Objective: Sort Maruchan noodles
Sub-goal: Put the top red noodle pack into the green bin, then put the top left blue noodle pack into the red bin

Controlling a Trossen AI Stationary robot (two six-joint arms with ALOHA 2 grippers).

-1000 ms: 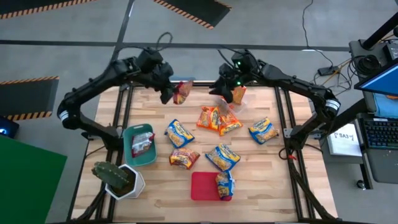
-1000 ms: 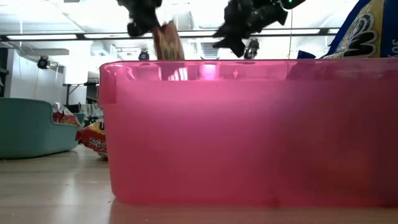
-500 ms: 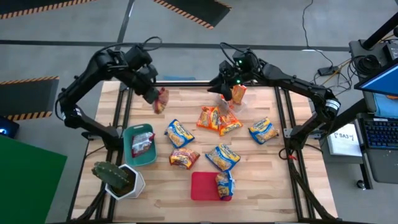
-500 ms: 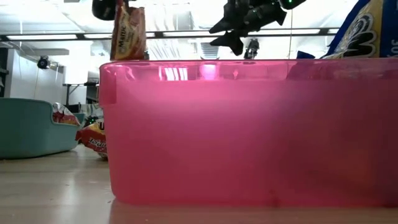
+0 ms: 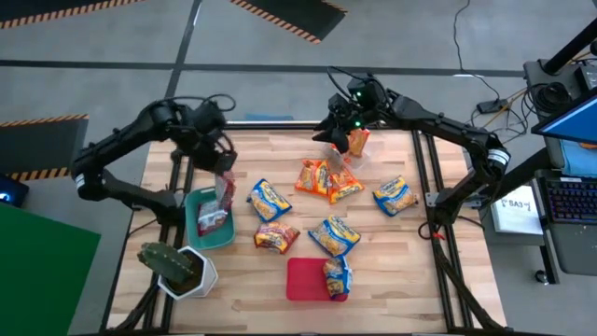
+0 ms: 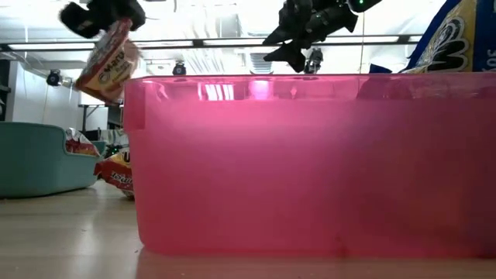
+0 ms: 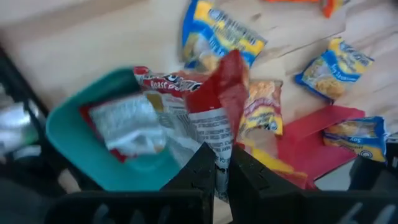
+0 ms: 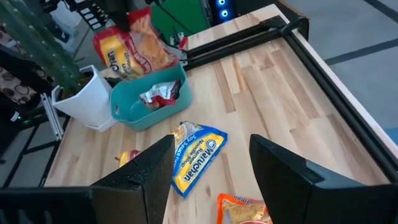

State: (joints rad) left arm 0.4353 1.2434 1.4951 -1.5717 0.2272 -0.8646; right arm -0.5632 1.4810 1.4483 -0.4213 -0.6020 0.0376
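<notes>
While the left pincer (image 5: 222, 183) hangs above the teal bin (image 5: 198, 231) near the bench's left edge, it clamps a red-and-silver packet (image 5: 225, 193). The right pincer (image 5: 338, 140), fingers apart and empty, hovers near the far edge.

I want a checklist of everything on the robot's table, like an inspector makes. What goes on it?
Surface: wooden table, bare planks between the packets.
Job's things: noodle packets scattered mid-table; one silver-red packet lies in the teal bin; one blue-yellow packet sits at the red bin.
Clutter: potted cactus beside the teal bin.
Grippers: left claw shut on a red packet above the teal bin; right claw open at the table's far edge.
Cables: cables on the floor behind the table.
Surroundings: laptop and keyboard to the right.
</notes>
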